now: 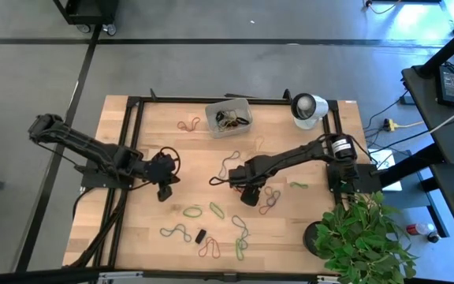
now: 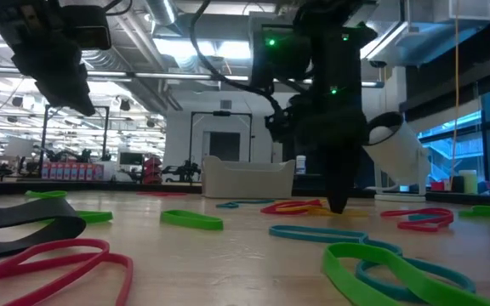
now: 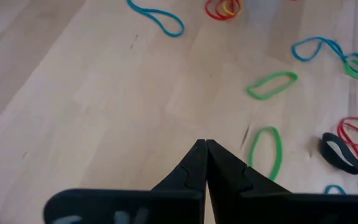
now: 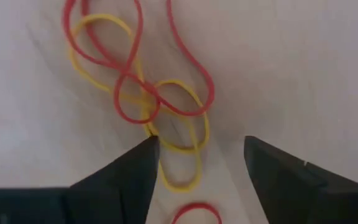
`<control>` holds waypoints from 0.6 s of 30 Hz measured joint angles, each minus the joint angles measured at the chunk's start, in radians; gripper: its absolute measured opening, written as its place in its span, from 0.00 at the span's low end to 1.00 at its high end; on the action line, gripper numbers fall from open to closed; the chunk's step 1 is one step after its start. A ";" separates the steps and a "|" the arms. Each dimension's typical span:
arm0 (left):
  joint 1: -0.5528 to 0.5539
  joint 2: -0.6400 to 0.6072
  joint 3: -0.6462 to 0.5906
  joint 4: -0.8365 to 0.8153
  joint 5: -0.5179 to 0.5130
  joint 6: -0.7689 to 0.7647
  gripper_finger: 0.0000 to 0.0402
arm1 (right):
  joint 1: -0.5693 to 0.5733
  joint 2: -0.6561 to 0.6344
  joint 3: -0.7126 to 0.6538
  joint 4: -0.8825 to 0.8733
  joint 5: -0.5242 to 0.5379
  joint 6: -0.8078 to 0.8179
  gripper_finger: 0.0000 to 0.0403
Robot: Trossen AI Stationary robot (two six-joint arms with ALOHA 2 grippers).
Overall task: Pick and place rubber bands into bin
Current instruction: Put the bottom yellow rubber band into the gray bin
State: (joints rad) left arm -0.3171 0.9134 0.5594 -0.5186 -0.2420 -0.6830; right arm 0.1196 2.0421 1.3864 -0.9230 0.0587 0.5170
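Wooden planking is carrying the whole job, with rubber bands lying scattered from its centre toward 6 o'clock. At 9 o'clock the left gripper is waiting pinched tight, carrying nothing. Near centre, the right gripper is hanging with its jaws spread wide, straddling a tangled red and yellow band cluster; it is probably best lowering further before closing, so both strands are getting pinched. At 12 o'clock the bin is sitting with several bands already lying inside.
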 joint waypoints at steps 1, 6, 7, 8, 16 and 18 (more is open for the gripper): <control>-0.004 0.000 0.000 0.000 0.000 0.000 0.00 | -0.003 0.008 0.001 0.000 0.000 -0.001 0.56; -0.018 0.000 0.000 0.000 -0.002 -0.003 0.00 | -0.004 0.037 0.004 0.005 -0.051 0.004 0.28; -0.018 0.000 0.000 0.000 -0.002 -0.003 0.00 | -0.004 0.037 0.004 0.005 -0.063 0.012 0.20; -0.018 0.000 0.000 0.000 -0.001 -0.003 0.00 | -0.004 0.037 0.004 0.004 -0.077 0.028 0.12; -0.018 0.000 0.000 0.000 0.001 -0.003 0.00 | 0.040 -0.083 0.032 -0.075 -0.141 0.188 0.01; -0.017 0.000 0.000 0.001 0.001 0.005 0.00 | 0.060 -0.124 0.068 -0.116 -0.134 0.218 0.01</control>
State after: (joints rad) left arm -0.3342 0.9138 0.5594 -0.5179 -0.2413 -0.6781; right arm 0.1793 1.9185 1.4544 -1.0385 -0.0749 0.7346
